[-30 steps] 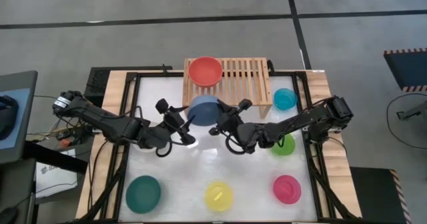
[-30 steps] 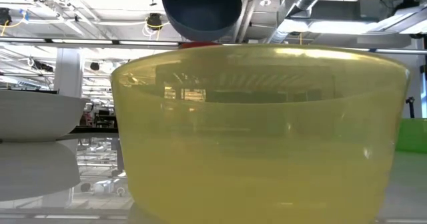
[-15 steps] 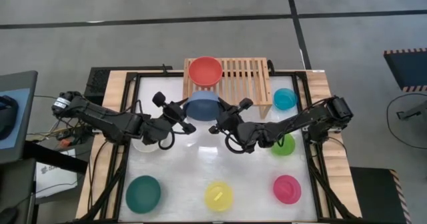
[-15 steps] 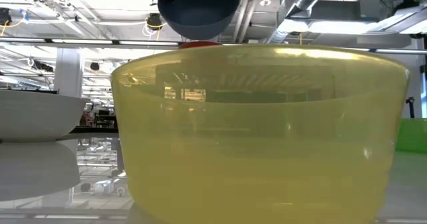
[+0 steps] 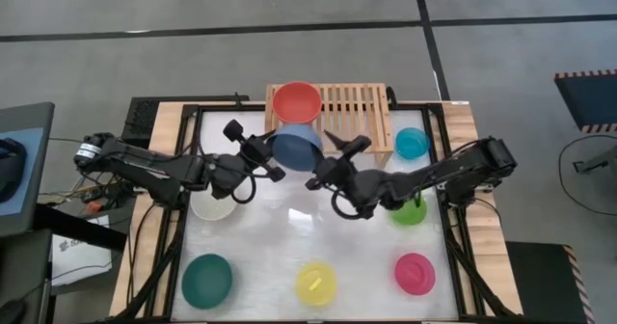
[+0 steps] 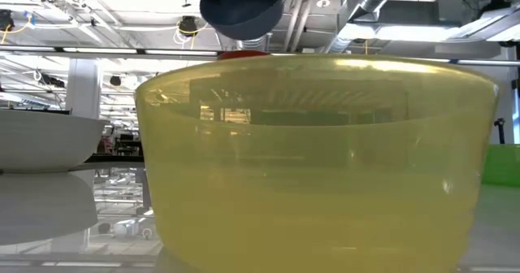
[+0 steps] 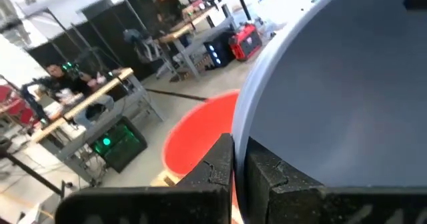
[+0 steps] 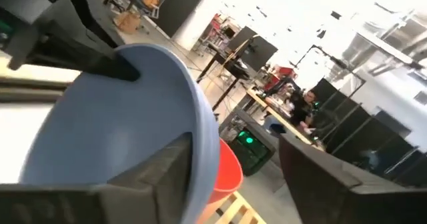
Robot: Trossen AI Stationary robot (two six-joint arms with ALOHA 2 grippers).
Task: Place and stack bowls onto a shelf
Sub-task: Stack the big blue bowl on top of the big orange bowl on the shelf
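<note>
Item: blue bowl [image 5: 295, 148], held in the air over the front edge of the shelf [image 5: 349, 107], tilted, just beside the red bowl [image 5: 296, 102] that sits on the slats at the shelf's left end.

Hold, left: my left gripper [image 5: 264, 160] has its fingers [image 7: 220, 167] pinched on the rim, one inside the wall and one outside.

Hold, right: my right gripper [image 5: 332, 166] meets the opposite rim. One finger [image 8: 167, 167] lies against the inner wall; the other stands well apart from it, so I count these fingers spread, steadying rather than clamping.

Handling, by my judgement: thin plastic, light, fairly stiff but smooth. A rim pinch is the only sensible hold, and the glossy wall could slip or swing if I tip it further. Not fragile; a drop would likely bounce and roll.

Remaining stock on the table [image 5: 289, 237]: white bowl [image 5: 213, 206] beneath my left arm, lime bowl [image 5: 412, 210] beneath my right, cyan bowl [image 5: 412, 143] beside the shelf's right leg, teal bowl [image 5: 207, 279], yellow bowl [image 5: 316, 283] and pink bowl [image 5: 415, 273] along the near edge.

Next, as I judge: level it, then nest it into the red bowl or set it on the slats alongside.
</note>
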